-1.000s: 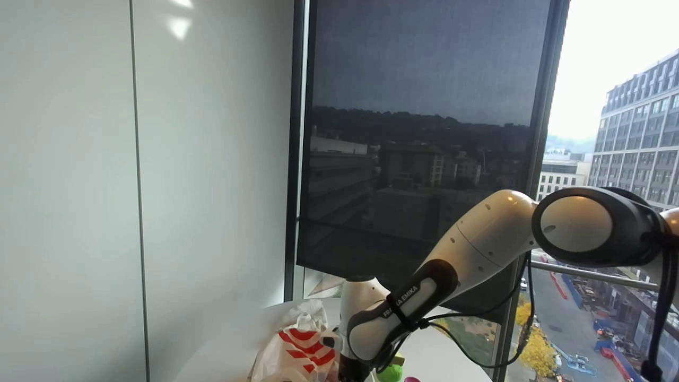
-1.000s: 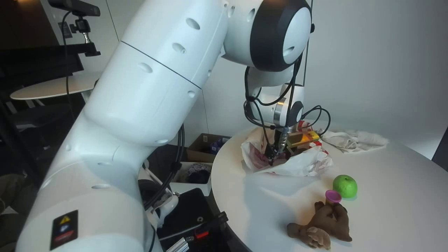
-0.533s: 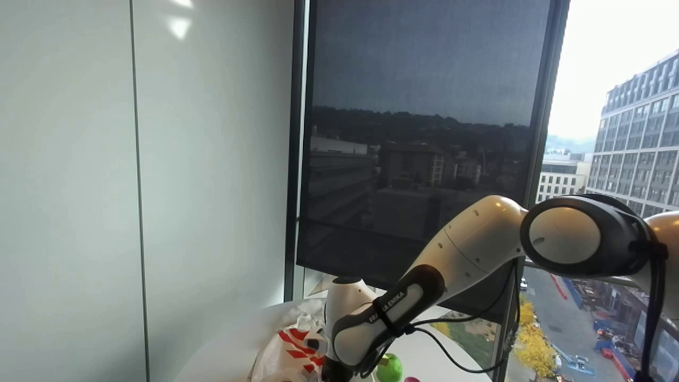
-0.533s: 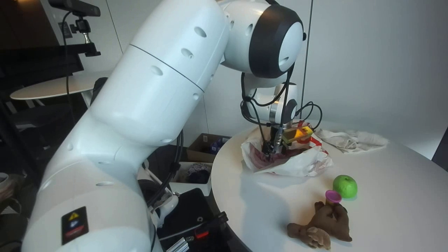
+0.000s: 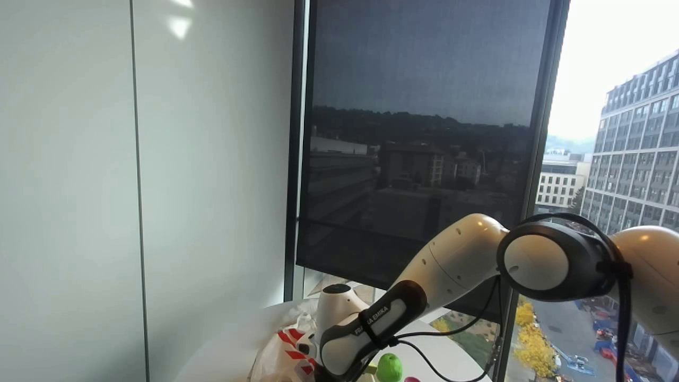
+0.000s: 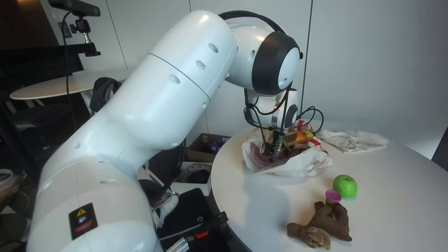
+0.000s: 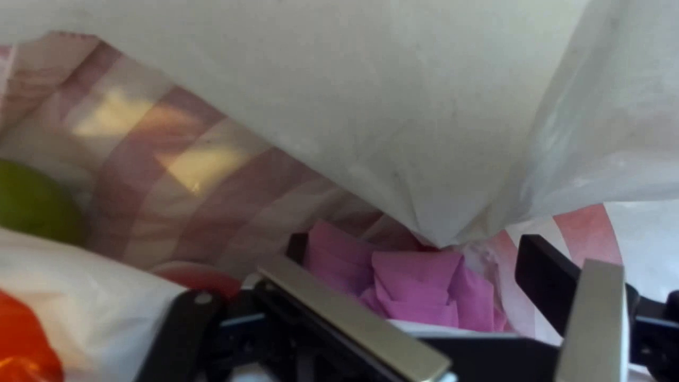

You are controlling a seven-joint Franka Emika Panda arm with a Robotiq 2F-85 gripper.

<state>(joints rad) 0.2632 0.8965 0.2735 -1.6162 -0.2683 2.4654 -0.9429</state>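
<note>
My gripper (image 6: 274,154) points down into the mouth of a white plastic bag with red stripes (image 6: 301,164), on a round white table. The bag also shows in an exterior view (image 5: 278,361), where the gripper is cut off at the bottom. In the wrist view the jaws (image 7: 419,268) are wide apart. A folded pink cloth-like thing (image 7: 419,281) lies between and beyond the fingers; the left finger partly covers it. I cannot tell whether a finger touches it. A green round thing (image 7: 37,204) and a red thing (image 7: 196,276) show beside, partly hidden by the bag.
A green apple (image 6: 344,186), a purple cup-like piece (image 6: 333,196) and brown toy-like figures (image 6: 325,222) lie on the table (image 6: 395,196). A crumpled white cloth (image 6: 357,140) lies behind. Bag plastic (image 7: 398,106) lies around the gripper. A wall (image 6: 367,63) stands behind the table.
The arm has moved left and its elbow has come down. The gripper lowered slightly further into the bag. The bag, apple and brown figures look unmoved.
</note>
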